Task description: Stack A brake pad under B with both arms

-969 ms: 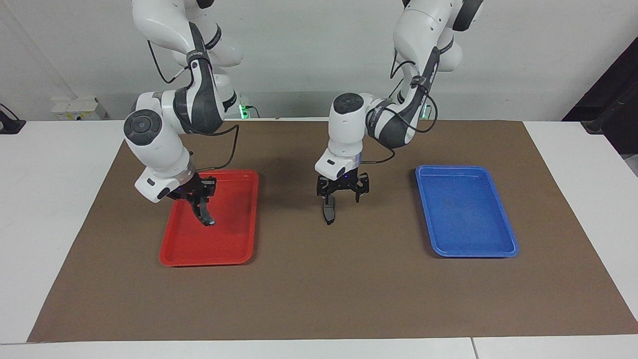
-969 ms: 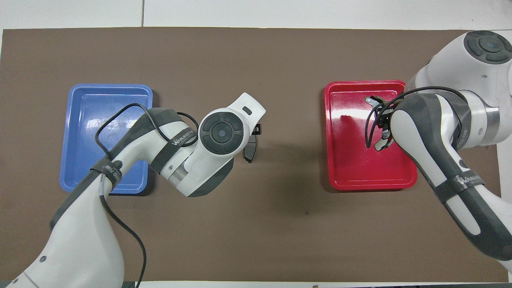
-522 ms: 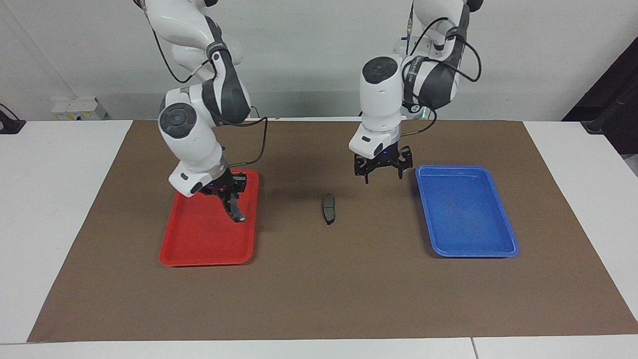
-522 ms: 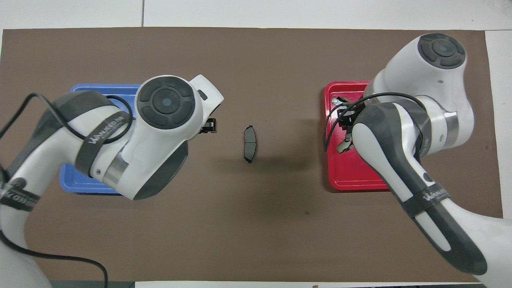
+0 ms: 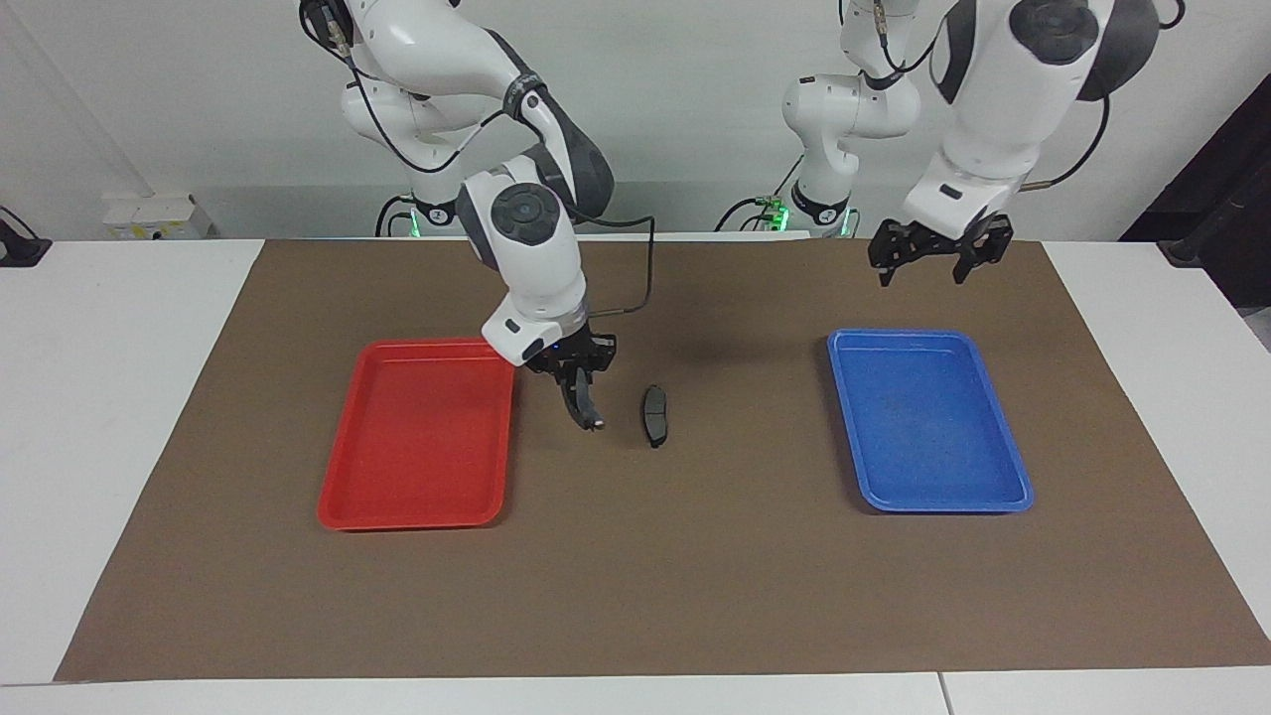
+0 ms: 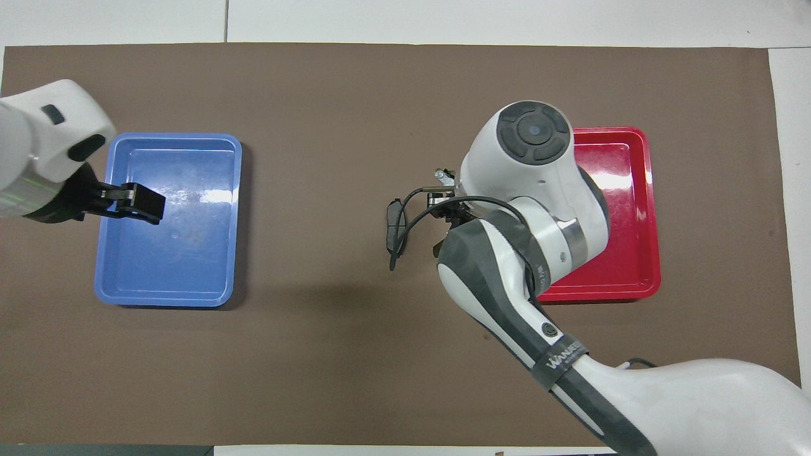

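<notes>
The short dark grey pad A lies flat on the brown mat midway between the two trays; in the overhead view a cable partly crosses it. My right gripper is shut on the black crescent piece B, which hangs on edge well above the mat between the red tray and pad A. In the overhead view both of B's ends show past the right arm. My left gripper is open and empty, raised high over the blue tray.
An empty red tray sits toward the right arm's end of the mat. An empty blue tray sits toward the left arm's end. The brown mat covers the table's middle.
My right gripper carried B from over the red tray to above the mat beside pad A. My left gripper rose and drew back from pad A toward the blue tray.
</notes>
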Motion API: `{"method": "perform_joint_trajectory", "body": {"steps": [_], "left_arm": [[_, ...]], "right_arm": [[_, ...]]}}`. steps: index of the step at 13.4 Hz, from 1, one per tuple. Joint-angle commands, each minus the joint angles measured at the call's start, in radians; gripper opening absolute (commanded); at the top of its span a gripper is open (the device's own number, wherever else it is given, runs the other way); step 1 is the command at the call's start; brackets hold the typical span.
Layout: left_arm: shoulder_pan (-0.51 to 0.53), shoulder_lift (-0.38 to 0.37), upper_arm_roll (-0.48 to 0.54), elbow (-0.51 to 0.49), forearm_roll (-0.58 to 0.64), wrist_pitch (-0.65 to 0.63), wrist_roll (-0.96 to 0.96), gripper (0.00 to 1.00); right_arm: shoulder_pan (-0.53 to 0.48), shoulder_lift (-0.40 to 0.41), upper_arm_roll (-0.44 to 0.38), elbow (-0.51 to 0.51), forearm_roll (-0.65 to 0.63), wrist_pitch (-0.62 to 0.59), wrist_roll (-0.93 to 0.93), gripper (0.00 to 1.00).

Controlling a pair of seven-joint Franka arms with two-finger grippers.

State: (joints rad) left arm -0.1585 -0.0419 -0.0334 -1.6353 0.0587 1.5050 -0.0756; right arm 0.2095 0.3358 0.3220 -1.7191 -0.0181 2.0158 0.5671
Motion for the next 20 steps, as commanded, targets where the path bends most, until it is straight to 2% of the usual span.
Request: {"method": "perform_joint_trajectory", "body": {"steps": [1, 4, 8, 20], "left_arm": [[0.011, 0.002, 0.049, 0.071, -0.028, -0.103, 0.071, 1.0], [0.016, -0.021, 0.059, 0.016, -0.028, -0.039, 0.092, 1.0], [0.019, -0.03, 0.064, -0.009, -0.028, -0.031, 0.154, 1.0], [0.017, -0.03, 0.063, -0.009, -0.03, -0.035, 0.152, 1.0]], "right_arm": [[0.042, 0.083, 0.011, 0.074, -0.033, 0.033, 0.071, 0.0], [0.068, 0.13, 0.011, 0.072, -0.063, 0.102, 0.099, 0.0], [0.097, 0.175, 0.012, 0.061, -0.075, 0.171, 0.148, 0.0], [0.111, 0.186, 0.02, 0.03, -0.074, 0.195, 0.192, 0.0]]}}
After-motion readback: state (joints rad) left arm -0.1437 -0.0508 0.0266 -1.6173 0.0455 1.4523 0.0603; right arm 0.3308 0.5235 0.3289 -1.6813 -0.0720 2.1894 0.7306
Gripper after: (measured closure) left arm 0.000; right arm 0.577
